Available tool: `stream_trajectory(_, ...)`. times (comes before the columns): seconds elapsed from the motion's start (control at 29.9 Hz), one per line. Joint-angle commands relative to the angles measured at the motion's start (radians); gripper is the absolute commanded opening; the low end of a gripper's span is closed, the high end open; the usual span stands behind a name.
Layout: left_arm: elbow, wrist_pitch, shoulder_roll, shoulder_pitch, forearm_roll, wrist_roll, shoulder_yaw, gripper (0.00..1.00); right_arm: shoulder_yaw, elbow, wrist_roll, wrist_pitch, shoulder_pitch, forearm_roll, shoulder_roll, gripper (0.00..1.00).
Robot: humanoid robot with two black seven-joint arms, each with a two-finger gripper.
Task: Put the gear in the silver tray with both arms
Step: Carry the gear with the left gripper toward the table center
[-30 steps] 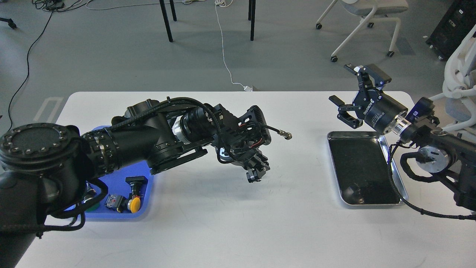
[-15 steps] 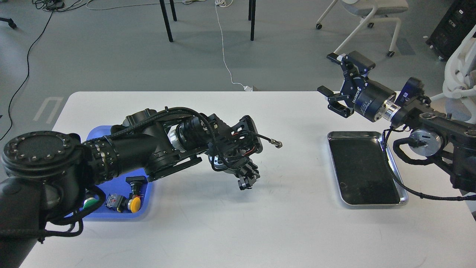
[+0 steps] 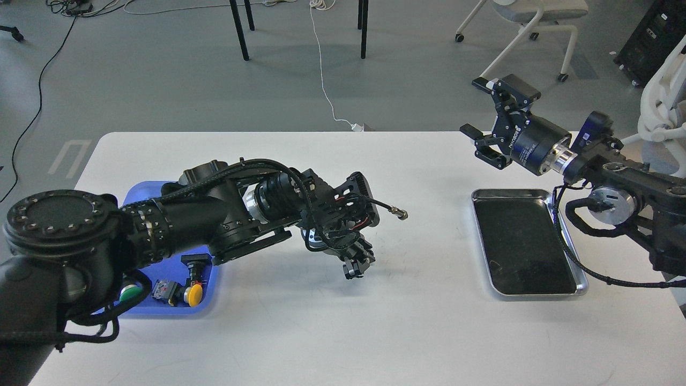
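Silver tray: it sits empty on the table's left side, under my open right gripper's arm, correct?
Not quite. The head view shows the silver tray on the table's right side, not the left. It is empty, and the right gripper is open above its far end.

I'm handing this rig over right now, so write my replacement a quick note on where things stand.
Left pincer: low over the mid-table, pointing down; open or shut cannot be told, no gear seen in it.
Right pincer: open, empty, raised beyond the far edge of the silver tray.
Silver tray: at table right, nothing in it.
Blue tray: at table left, holds small parts.
Done: nothing placed.
Left: put the gear in the silver tray.
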Motion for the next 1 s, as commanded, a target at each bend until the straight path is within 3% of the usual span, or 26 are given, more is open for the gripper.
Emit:
stream_trajectory(0.0, -0.007, 0.0, 0.0, 0.02, 0.0, 0.0, 0.0, 0.14, -0.003, -0.002, 0.0, -0.004, 0.012, 0.001, 0.013, 0.99)
stream_trajectory(0.33, -0.005, 0.0, 0.0, 0.037, 0.0, 0.0, 0.018, 0.16, -0.004, -0.018, 0.0, -0.004, 0.015, 0.0, 0.04, 0.99)
stream_trajectory(0.43, -0.005, 0.0, 0.0, 0.036, 0.0, 0.0, 0.018, 0.33, -0.004, -0.018, 0.0, -0.004, 0.015, 0.0, 0.039, 0.99)
stream_trajectory(0.53, -0.005, 0.0, 0.0, 0.034, 0.0, 0.0, 0.014, 0.69, -0.015, -0.018, 0.0, -0.004, 0.015, 0.0, 0.039, 0.99)
stream_trajectory(0.57, -0.005, 0.0, 0.0, 0.033, 0.0, 0.0, 0.009, 0.75, -0.02, -0.017, 0.0, -0.004, 0.017, 0.0, 0.039, 0.99)
stream_trajectory(0.97, -0.071, 0.0, 0.0, -0.041, -0.101, 0.0, -0.046, 0.92, -0.023, -0.005, 0.0, 0.003, 0.014, 0.001, 0.011, 0.99)
